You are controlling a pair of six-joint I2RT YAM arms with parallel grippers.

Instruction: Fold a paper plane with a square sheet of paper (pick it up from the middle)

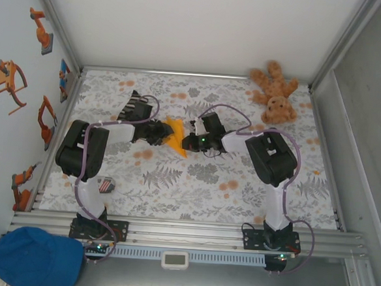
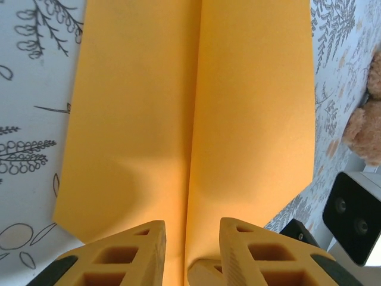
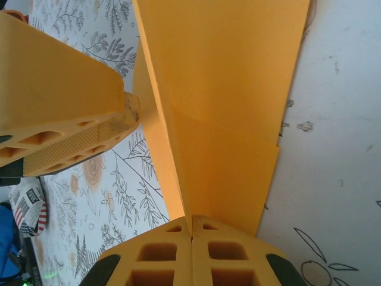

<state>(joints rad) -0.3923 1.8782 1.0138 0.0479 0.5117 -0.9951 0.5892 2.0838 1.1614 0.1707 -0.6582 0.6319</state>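
Nearest me, a blue cap (image 1: 35,258) lies off the bench's (image 1: 194,182) near-left corner, beside the left arm's base; a small flag-patterned item (image 1: 106,186) sits on the bench by that arm. At mid-bench both arms meet over the folded orange paper (image 1: 175,134). On the right wrist view my right end effector (image 3: 191,221) has its fingers pressed flat together with the paper's lower corner pinched in the seam; the sheet fans up from there. My left end effector (image 2: 192,229) stands only narrowly parted; the paper's centre crease runs down into the gap, and the fingers sit either side of it, not clamped as far as I can see. Past them a striped sock (image 1: 139,105) lies just behind the left arm. A brown teddy bear (image 1: 274,91) is in the far-right corner, well apart from the paper.
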